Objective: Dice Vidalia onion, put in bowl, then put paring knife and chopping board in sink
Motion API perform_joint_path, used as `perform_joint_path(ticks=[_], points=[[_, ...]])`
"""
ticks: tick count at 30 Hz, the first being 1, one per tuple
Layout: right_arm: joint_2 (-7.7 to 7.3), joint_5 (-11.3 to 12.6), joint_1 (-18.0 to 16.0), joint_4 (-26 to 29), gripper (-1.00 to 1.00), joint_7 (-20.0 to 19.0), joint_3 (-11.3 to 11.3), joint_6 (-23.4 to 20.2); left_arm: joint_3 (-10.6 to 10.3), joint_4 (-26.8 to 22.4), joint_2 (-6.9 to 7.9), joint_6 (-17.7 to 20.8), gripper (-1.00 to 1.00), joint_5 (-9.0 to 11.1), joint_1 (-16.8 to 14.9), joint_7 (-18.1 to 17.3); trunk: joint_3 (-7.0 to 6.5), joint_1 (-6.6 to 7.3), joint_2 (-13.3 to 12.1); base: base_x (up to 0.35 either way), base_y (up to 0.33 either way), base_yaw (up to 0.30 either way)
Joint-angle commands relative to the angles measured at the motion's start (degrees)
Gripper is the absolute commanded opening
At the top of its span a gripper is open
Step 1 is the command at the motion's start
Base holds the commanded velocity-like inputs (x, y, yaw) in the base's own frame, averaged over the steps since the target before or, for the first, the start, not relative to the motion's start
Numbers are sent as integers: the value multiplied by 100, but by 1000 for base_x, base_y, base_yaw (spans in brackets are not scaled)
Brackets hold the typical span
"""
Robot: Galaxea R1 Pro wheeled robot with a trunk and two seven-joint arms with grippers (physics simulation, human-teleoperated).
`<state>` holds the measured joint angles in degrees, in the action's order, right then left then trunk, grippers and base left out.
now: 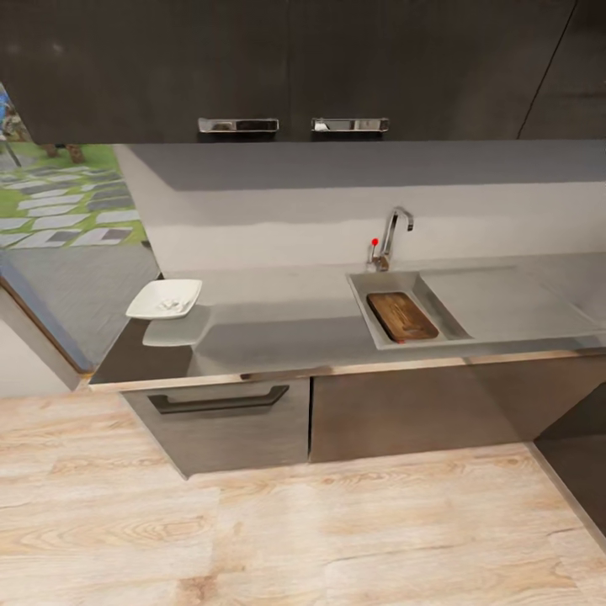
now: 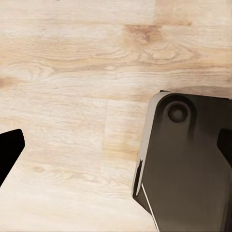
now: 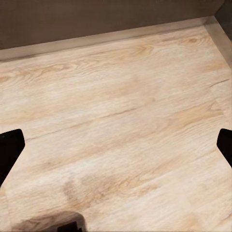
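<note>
Chopping board (image 1: 402, 316) lay inside the sink (image 1: 367, 290); the white bowl (image 1: 165, 298) held pale pieces on the countertop (image 1: 278, 324). Both wrist views showed fingertips spread wide over wooden floor (image 3: 116, 125), holding nothing. The task looked nearly finished; next came confirming the knife, too small to make out.

Left wrist view: black fingertips (image 2: 9, 150) of angular, wedge-like outline at both picture edges, matte and unmarked. Alongside, a large dark grey-black body panel (image 2: 188, 169) with rounded corners, a faint sheen, one round recessed boss (image 2: 177, 112) (screw or cap, cannot tell) near its upper corner, and a thin pale seam along the lower edge. Right wrist view: matching black wedge fingertips (image 3: 9, 150), plain, without cables or markings.
</note>
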<state>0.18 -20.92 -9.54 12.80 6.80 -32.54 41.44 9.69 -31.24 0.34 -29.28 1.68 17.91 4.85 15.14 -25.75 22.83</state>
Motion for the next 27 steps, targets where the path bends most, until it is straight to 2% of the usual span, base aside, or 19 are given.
perform_joint_path(ticks=[1, 27], points=[[1, -61, -4, -3, 100, 47, -15, 11, -11, -7, 1, -7, 100, 15, 2, 16, -1, -3, 9, 0, 0, 0], [8, -56, -4, -5, 100, 49, -15, 14, -11, -5, -7, -7, 100, 11, 2, 24, -236, -3, 9, 0, 0, 0]])
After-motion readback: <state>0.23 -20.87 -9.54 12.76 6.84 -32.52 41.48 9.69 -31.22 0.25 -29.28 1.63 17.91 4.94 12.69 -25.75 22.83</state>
